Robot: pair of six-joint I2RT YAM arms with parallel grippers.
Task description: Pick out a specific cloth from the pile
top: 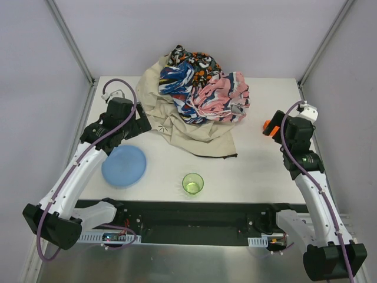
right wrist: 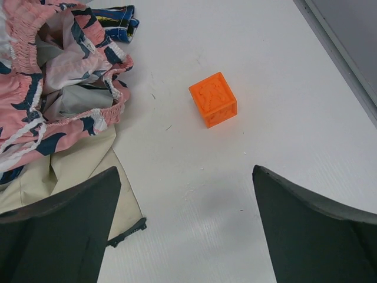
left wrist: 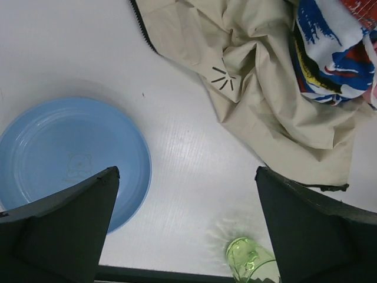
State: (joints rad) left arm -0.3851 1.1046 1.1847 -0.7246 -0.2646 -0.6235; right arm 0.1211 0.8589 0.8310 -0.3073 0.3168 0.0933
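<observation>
White counter [top: 259, 171], boxed in by pale grey walls [top: 206, 29]. The pile [top: 197, 97] sits at back centre; the cloth cannot be made out in it. Plate [top: 123, 165], cup [top: 192, 183] and cube [right wrist: 213, 99] lie well apart. Both the left claw [left wrist: 185, 171] and right claw [right wrist: 186, 170] hang released, empty.

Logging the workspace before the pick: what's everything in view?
Beige fabric sheet: one, under pile, far middle.
Blue-and-white patterned cloth: one, pile's left.
Pink-and-white patterned cloth: one, pile's right.
Black-and-orange printed cloth: one, pile's far side.
Round blue plate: one, blue, near left.
Translucent green cup: one, green, near middle.
Orange cube: one, orange, right of pile.
Plain teal cloth: none visible.
White table: one, beneath everything.
Left jaws: black, open, near plate.
Right jaws: black, open, near cube.
</observation>
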